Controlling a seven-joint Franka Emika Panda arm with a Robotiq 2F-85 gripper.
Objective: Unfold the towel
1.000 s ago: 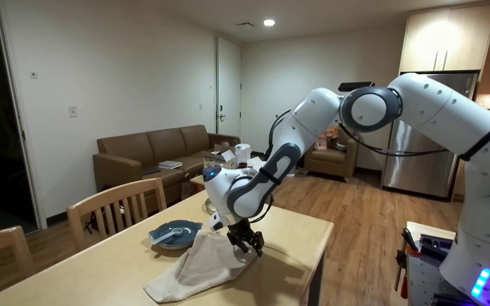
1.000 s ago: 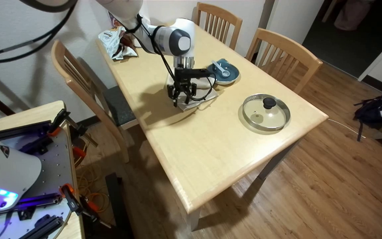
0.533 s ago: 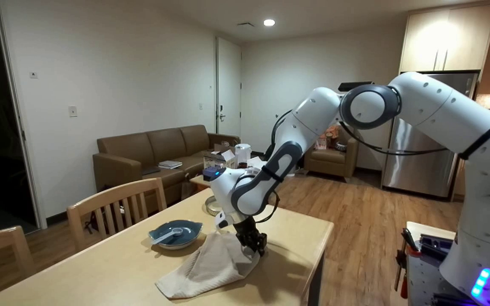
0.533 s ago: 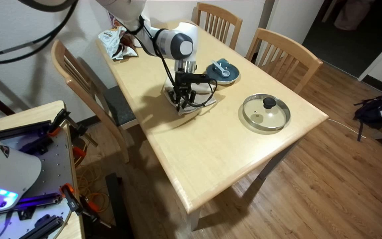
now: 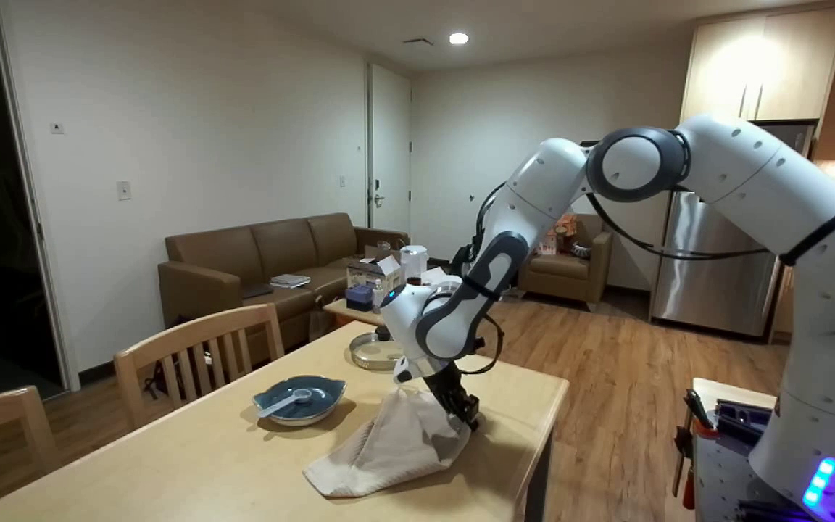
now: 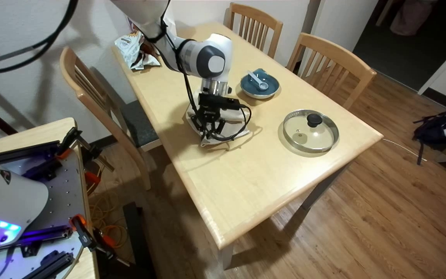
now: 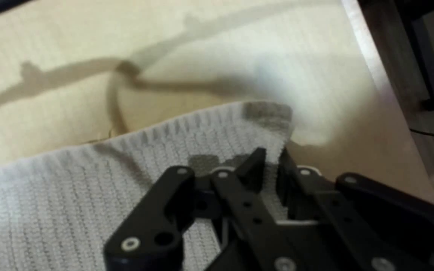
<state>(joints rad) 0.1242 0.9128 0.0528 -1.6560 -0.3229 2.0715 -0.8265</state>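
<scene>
The off-white towel lies bunched on the table, with a raised fold running up to my gripper. In an exterior view the arm covers much of the towel, and the gripper sits over its near edge. Seen from the wrist, the ribbed towel fills the lower left and its hemmed corner reaches up to the gripper. A narrow strip of cloth shows between the close-set fingers, pinched near that corner. How the layers lie underneath is hidden.
A blue dish with a light spoon stands beside the towel. A glass lid with a black knob rests on the table. Snack bags lie at the far corner, and wooden chairs line the side. The table's edge runs close by.
The jaws have come together on the cloth. Gripper and towel have shifted to the right in an exterior view, away from the blue dish.
</scene>
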